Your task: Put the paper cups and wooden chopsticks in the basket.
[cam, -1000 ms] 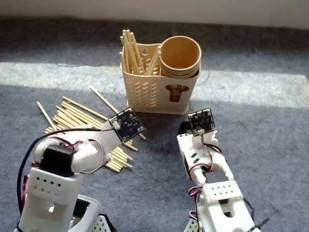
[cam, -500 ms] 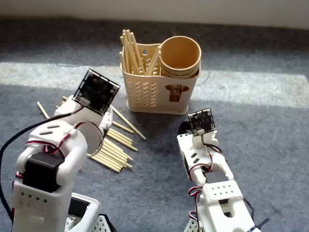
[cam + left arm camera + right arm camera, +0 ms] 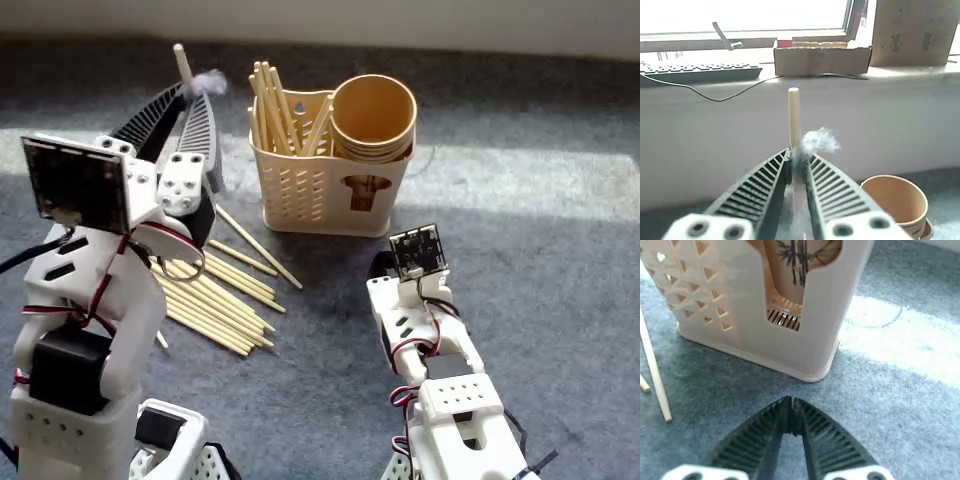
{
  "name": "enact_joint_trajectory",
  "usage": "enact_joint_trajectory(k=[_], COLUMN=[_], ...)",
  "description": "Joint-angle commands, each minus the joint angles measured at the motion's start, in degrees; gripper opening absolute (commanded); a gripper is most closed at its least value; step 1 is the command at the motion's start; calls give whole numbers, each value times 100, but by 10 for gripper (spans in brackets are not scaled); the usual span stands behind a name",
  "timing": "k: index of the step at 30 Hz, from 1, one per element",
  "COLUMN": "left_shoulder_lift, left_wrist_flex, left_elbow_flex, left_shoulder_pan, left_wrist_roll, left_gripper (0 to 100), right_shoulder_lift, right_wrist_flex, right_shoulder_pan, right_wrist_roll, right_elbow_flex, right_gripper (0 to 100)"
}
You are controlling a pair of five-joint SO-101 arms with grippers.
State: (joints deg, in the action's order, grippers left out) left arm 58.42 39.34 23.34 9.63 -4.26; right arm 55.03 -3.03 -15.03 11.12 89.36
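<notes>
High view: we look down from a fixed spot on the arms' side of the basket. The basket sits at mid distance, beyond both arm bases.
Left wrist view: we ride high beside the basket and face almost level along the left gripper toward a white wall beyond the basket.
Right wrist view: we sit low on the carpet just before the basket, facing its lower wall along the right gripper, very close.
Shared, high and left wrist: the paper cup rim in the basket, and the held chopstick.
Shared, high and right wrist: the basket's front wall, and the loose chopstick lying beside it.
</notes>
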Motion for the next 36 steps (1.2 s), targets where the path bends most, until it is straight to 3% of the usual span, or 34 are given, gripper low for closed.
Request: enact_joint_trajectory(k=[1, 7, 24, 32, 36], left_shoulder_lift=[40, 31, -822, -1182, -1393], left_wrist_flex=[-642, -1134, -2620, -2646, -2637], left_elbow_flex=[-242, -198, 760, 1042, 1033], left_shoulder_pan=[136, 444, 505, 514, 514], left_wrist_roll=[-105, -273, -308, -308, -308], left_gripper=[7, 7, 7, 11, 85], right_shoulder_lift=[84, 84, 84, 84, 84], right_wrist_flex=[-4, -4, -4, -4, -4], right_shoulder_pan=[-163, -171, -171, -180, -180], right_wrist_roll=[70, 70, 70, 369, 378], right_elbow_flex=[-66, -57, -48, -75, -75], right_gripper=[23, 23, 23, 23, 23])
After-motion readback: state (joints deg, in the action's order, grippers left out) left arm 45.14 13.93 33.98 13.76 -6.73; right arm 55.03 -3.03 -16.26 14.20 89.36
